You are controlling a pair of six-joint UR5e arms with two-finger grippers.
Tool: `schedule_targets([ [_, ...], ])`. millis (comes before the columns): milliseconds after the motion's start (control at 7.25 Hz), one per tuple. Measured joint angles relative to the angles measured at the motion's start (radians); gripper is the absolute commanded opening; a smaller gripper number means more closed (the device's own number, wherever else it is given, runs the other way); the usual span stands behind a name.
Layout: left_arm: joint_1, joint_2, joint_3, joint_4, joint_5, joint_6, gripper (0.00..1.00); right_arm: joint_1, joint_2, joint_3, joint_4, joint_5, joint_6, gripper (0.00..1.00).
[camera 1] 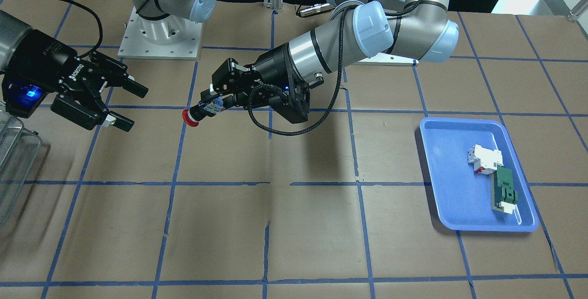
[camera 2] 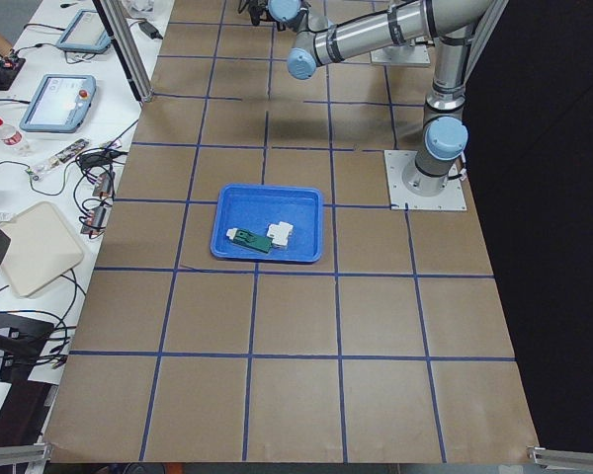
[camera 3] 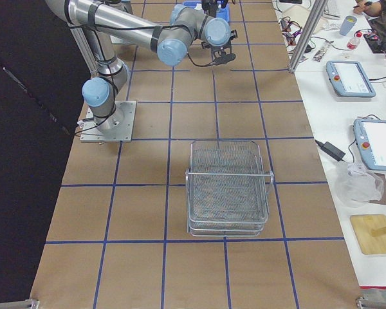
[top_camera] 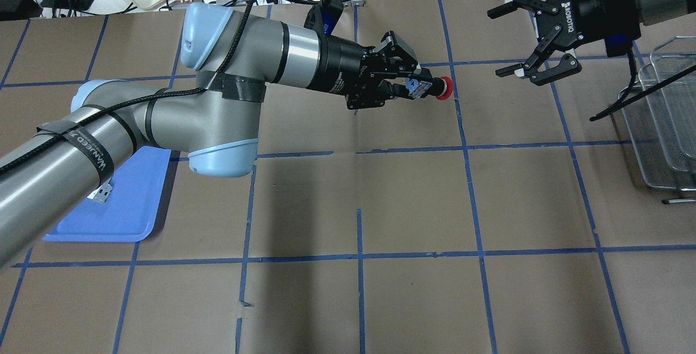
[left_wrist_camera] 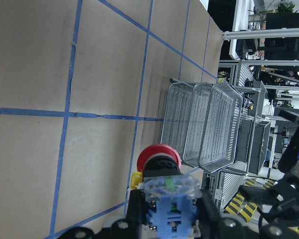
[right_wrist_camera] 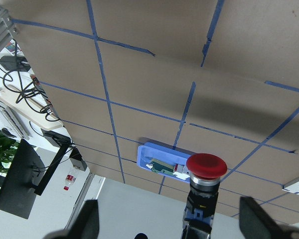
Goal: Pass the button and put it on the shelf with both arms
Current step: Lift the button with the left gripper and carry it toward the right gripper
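My left gripper (camera 1: 213, 104) is shut on the grey-blue rear block of the button (camera 1: 195, 115) and holds it tilted above the table, red cap pointing at my right gripper. The button also shows in the overhead view (top_camera: 437, 88), in the left wrist view (left_wrist_camera: 159, 159) and in the right wrist view (right_wrist_camera: 206, 167). My right gripper (camera 1: 133, 107) is open and empty, a short gap from the red cap, and faces it; it also shows in the overhead view (top_camera: 503, 43). The wire-mesh shelf (camera 3: 228, 187) stands on the table beyond the right gripper, seen also in the overhead view (top_camera: 663, 120).
A blue plastic tray (camera 1: 441, 175) on my left side holds a white block with red marks (camera 1: 484, 157) and a green-and-white flat part (camera 1: 504, 191). The table is brown paper with a blue tape grid. Both arm bases stand at the table's back edge.
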Motion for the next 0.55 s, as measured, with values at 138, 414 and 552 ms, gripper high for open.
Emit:
schedule_targets([
  [138, -0.004, 0.000, 0.016, 0.006, 0.001, -0.023, 0.00, 0.001, -0.003, 0.006, 0.003, 0.004, 0.000, 1.00],
  [414, -0.008, 0.002, 0.040, 0.009, 0.000, -0.060, 0.00, 0.018, -0.007, 0.018, 0.015, 0.006, 0.012, 1.00],
  [552, -0.011, 0.007, 0.044, 0.009, 0.001, -0.072, 0.00, 0.034, -0.014, 0.022, 0.018, 0.005, 0.033, 1.00],
])
